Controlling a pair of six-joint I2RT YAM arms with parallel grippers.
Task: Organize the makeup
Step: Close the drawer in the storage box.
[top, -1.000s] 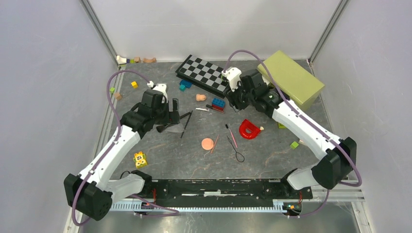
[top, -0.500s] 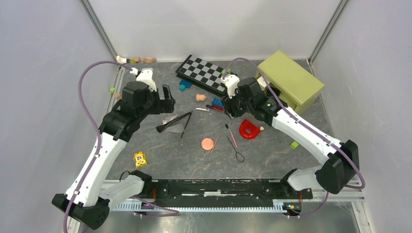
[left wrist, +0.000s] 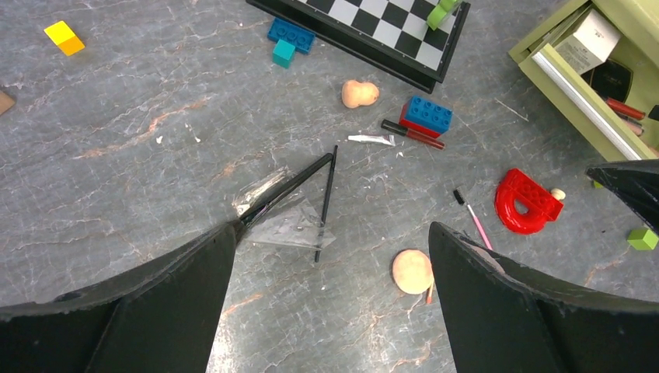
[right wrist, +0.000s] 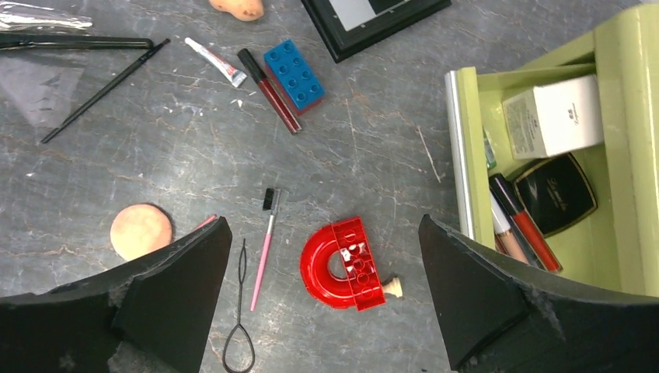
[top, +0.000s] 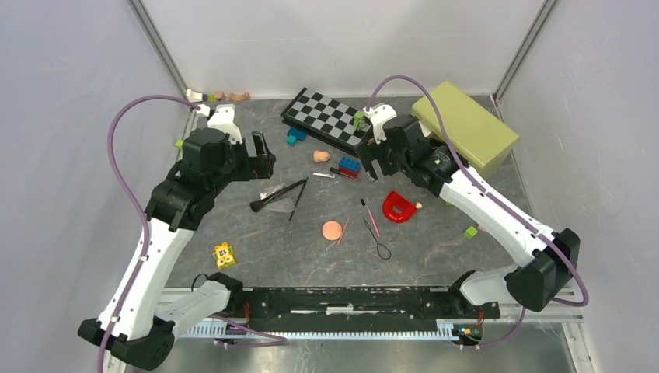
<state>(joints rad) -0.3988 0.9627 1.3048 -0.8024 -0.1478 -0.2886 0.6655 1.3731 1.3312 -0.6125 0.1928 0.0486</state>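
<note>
Makeup lies scattered mid-table: two black brushes (top: 277, 194) on clear film, a peach puff (top: 332, 230), a pink spoolie pencil (top: 373, 221), a dark lip gloss (right wrist: 268, 89) and a small tube (right wrist: 216, 61). More sits in the open green box (right wrist: 466, 155): a dark compact (right wrist: 556, 193), a white carton (right wrist: 553, 115) and lip glosses (right wrist: 521, 225). My left gripper (left wrist: 330, 241) hangs open high above the brushes (left wrist: 284, 190) and puff (left wrist: 412, 270). Open and empty, my right gripper (right wrist: 324, 225) hovers behind the red horseshoe piece (right wrist: 342, 264).
A checkerboard (top: 326, 118) lies at the back, with a blue brick (top: 350, 165) beside the gloss. A black wire loop (top: 378, 245) lies near the pink pencil. Loose toy bricks (top: 224, 253) dot the left side and small pieces line the back left corner (top: 217, 95).
My right gripper has opened wide and stayed in about the same place. The left arm has pulled back and to the left, away from the brushes, staying open.
</note>
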